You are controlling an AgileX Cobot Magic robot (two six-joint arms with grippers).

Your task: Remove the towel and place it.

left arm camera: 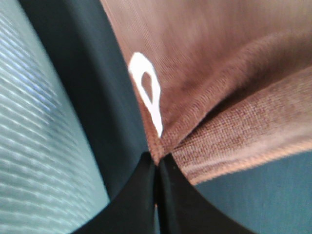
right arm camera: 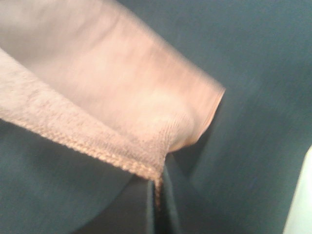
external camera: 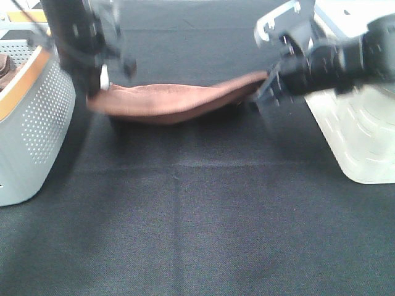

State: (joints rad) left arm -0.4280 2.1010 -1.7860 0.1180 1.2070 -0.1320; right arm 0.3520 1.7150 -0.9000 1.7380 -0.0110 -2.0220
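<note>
The reddish-brown towel (external camera: pixel 173 98) hangs stretched between my two grippers above the black table, sagging in the middle. My left gripper (external camera: pixel 97 89) is shut on its left corner; in the left wrist view the gripper (left arm camera: pixel 157 165) pinches that corner just below the small white tag (left arm camera: pixel 147 90). On the other side my right gripper (external camera: pixel 266 83) is shut on the right corner, and the right wrist view shows the gripper (right arm camera: pixel 158 183) clamped on the towel's (right arm camera: pixel 112 107) stitched hem (right arm camera: pixel 87 146).
A grey perforated basket (external camera: pixel 34 117) with an orange rim stands at the left, holding a darker brown cloth (external camera: pixel 5 68). A white ribbed bin (external camera: pixel 358 135) stands at the right. Black cloth (external camera: pixel 197 222) covers the table.
</note>
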